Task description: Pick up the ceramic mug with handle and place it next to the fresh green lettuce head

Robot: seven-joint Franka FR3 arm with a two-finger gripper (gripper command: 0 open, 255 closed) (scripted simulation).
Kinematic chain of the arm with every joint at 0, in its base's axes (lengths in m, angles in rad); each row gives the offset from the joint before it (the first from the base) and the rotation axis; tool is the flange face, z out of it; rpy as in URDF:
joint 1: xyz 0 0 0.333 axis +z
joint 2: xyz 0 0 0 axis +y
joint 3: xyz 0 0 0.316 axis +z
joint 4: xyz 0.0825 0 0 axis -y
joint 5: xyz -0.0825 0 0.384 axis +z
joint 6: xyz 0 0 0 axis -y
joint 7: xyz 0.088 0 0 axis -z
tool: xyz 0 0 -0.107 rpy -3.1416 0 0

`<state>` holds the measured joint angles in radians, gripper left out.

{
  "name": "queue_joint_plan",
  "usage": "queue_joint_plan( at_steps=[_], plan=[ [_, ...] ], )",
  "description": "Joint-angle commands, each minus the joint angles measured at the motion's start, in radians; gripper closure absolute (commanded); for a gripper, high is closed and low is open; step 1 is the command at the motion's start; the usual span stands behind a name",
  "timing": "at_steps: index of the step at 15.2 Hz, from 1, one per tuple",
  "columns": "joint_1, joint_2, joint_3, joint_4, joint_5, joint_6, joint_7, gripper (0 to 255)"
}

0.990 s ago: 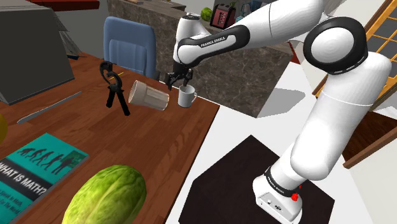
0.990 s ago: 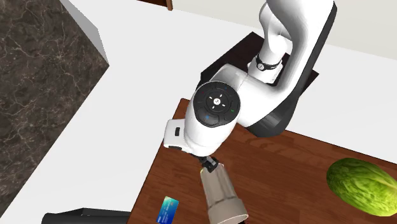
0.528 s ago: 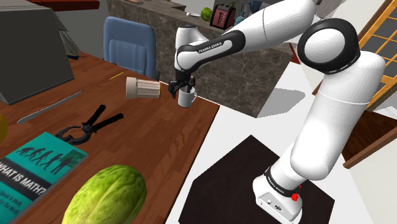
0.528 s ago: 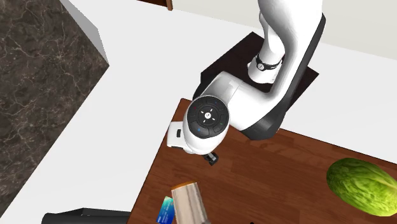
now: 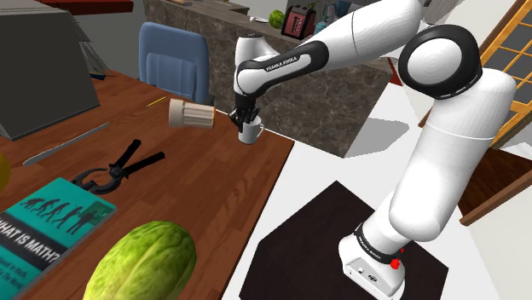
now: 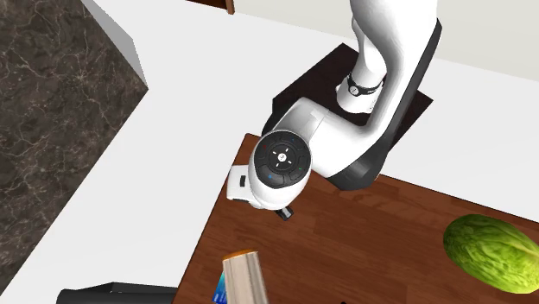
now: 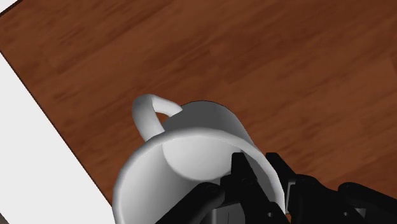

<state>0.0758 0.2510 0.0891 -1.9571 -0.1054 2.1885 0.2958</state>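
1. While the white handled mug [image 7: 203, 137] stands close to the edge of the brown wooden bench [image 5: 205, 187], at about 1 o'clock from the green lettuce head [image 5: 141, 264] in the shoulder view and well apart from it, the all-black gripper [image 7: 262, 184] is narrow, pinching the mug's wall roughly opposite the handle.
2. Risk: a one-wall pinch may let the mug swing or slip on lifting, and so near the edge it could fall off the bench.
3. Risk: the beige tumbler lying on its side [image 5: 190, 113], at 9 o'clock of the mug, and the black pliers [image 5: 115, 170] flank the route, so a low carry could strike them.
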Motion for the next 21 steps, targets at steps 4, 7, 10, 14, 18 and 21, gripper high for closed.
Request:
queue_joint_plan(
  at_steps=[4,7,10,14,18,21],
  plan=[
    [0.0,0.0,0.0,0.0,0.0,0.0,0.0,255],
    [0.0,0.0,0.0,0.0,0.0,0.0,0.0,255],
    [-0.001,-0.019,0.001,0.016,0.004,-0.035,-0.004,255],
    [-0.001,-0.043,0.002,0.041,0.009,-0.083,-0.01,255],
    [-0.001,-0.063,0.003,0.069,0.014,-0.132,-0.015,255],
    [-0.001,-0.077,0.004,0.093,0.017,-0.168,-0.019,255]
  ],
)
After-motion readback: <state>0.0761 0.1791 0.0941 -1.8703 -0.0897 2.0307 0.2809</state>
